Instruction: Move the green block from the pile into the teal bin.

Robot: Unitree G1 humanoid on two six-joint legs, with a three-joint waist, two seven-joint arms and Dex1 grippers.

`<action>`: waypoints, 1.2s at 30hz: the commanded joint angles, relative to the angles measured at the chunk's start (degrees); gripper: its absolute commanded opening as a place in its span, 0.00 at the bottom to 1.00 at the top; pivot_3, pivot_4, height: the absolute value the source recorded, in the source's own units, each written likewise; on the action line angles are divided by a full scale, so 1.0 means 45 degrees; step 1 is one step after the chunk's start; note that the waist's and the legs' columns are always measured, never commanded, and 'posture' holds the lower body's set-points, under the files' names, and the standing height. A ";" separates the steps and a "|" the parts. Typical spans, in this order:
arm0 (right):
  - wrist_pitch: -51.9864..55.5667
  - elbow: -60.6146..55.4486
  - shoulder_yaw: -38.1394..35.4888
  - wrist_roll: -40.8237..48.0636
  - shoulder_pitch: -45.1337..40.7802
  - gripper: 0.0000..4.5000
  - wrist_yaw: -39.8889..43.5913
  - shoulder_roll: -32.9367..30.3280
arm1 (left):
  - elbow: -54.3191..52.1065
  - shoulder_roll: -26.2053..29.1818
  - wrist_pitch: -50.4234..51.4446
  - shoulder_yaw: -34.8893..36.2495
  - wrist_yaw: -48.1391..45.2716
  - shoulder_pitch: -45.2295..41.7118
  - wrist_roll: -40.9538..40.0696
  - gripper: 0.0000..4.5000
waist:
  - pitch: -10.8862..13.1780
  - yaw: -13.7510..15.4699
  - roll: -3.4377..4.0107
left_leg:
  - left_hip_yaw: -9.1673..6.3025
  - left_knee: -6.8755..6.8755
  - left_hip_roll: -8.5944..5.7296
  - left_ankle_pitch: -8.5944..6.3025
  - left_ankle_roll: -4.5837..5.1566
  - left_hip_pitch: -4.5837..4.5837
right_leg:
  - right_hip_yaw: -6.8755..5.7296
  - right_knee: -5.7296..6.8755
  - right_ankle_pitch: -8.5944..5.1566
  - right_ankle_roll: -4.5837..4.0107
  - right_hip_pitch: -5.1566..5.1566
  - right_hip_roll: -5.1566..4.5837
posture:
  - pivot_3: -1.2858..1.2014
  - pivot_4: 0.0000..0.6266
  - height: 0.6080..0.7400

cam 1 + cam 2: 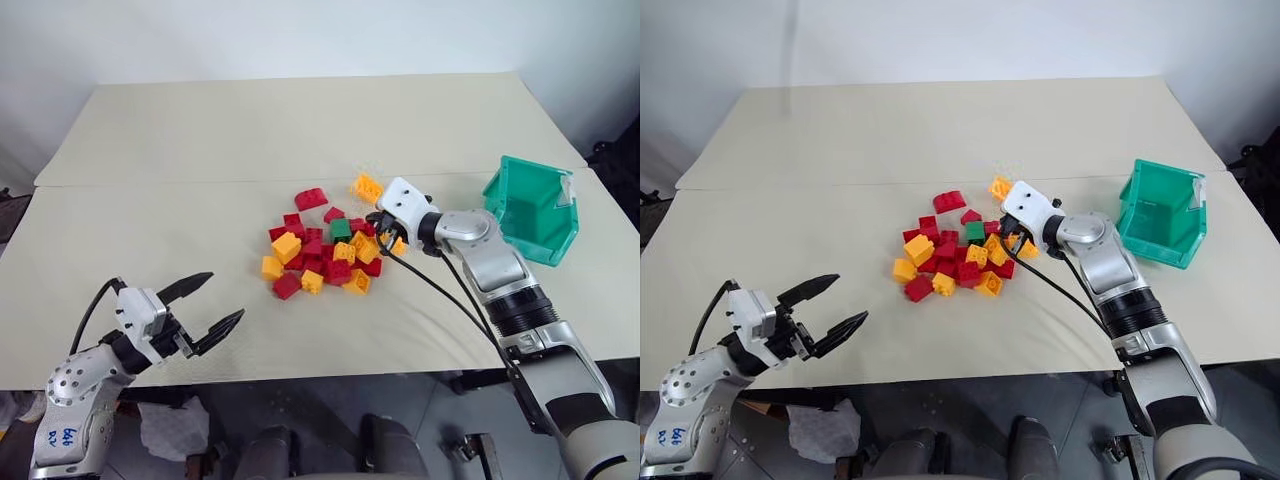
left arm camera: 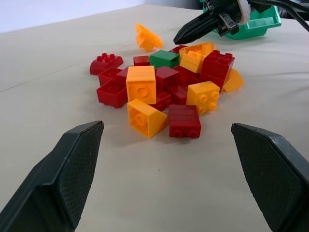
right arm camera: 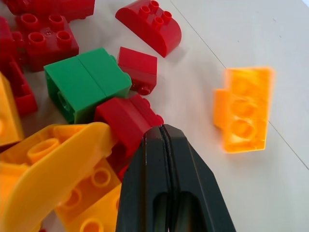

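Note:
The green block (image 1: 341, 229) lies at the far side of the pile (image 1: 318, 256) of red and yellow-orange bricks in the middle of the table. In the right wrist view the green block (image 3: 87, 82) sits among red bricks, one of which lies between it and my fingertips. My right gripper (image 1: 378, 222) is shut with nothing in it, its tips at the pile's right edge over that red brick (image 3: 126, 118). The teal bin (image 1: 533, 208) stands to the right of that arm, its open front facing the pile. My left gripper (image 1: 222, 298) hovers open near the table's front left, pointing at the pile.
One orange brick (image 1: 366, 187) lies apart behind the pile and looks blurred in the right wrist view. A red rounded brick (image 1: 311, 198) sits just behind the heap. A fold runs across the cream table (image 1: 200, 140). Black cables hang along my right arm.

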 commanded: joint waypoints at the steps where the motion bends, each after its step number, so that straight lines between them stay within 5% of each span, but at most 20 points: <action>1: 0.0008 -0.1487 -0.0194 0.0547 0.0375 0.00 0.0349 0.0526 | -0.0309 0.0039 -0.0101 -0.0064 0.0060 -0.0110 0.0023 1.00 | 0.0001 -0.0017 0.0002 | 0.0000 -0.0001 0.0002 -0.0001 -0.0001 0.0003 | 0.0000 0.0003 0.0000 0.0000 0.0000 0.0001 | 0.52 0.24 1.00; 12: 0.1207 -0.3878 0.0160 0.0742 0.1705 0.00 0.1086 0.0754 | -0.0326 0.0095 -0.0025 -0.0087 0.0184 -0.0272 0.0023 1.00 | 0.0002 0.0040 0.0003 | -0.0019 0.0005 -0.0010 -0.0001 -0.0001 0.0000 | 0.0000 -0.0002 0.0001 0.0001 0.0007 -0.0006 | 0.52 0.24 1.00; 17: 0.3165 -0.4141 -0.1359 0.2607 0.0891 0.00 0.2064 0.0286 | -0.0459 0.0124 0.0043 -0.0036 0.0209 -0.0198 -0.0045 1.00 | 0.0003 0.0036 0.0005 | -0.0019 0.0004 -0.0006 -0.0002 -0.0003 -0.0001 | -0.0001 0.0001 0.0001 0.0001 0.0003 -0.0004 | 0.52 0.24 1.00; 26: 0.1922 -0.0280 -0.0227 0.1716 -0.1494 0.66 0.3164 0.0125 | -0.0432 0.0070 0.0252 -0.0421 0.0135 -0.0777 -0.0063 1.00 | 0.0003 0.0010 0.0005 | -0.0010 0.0003 -0.0007 -0.0002 -0.0003 0.0004 | 0.0001 0.0001 0.0000 0.0000 0.0004 -0.0005 | 0.52 0.24 1.00; 36: 0.0016 0.4658 0.0482 0.0261 -0.3746 0.66 0.3240 0.1507 | -0.0602 -0.0011 0.0305 -0.0512 0.0193 -0.0776 -0.0108 1.00 | 0.0005 -0.0021 0.0009 | -0.0008 0.0000 -0.0005 -0.0002 -0.0004 -0.0002 | 0.0000 0.0019 0.0000 0.0001 -0.0015 -0.0005 | 0.52 0.24 1.00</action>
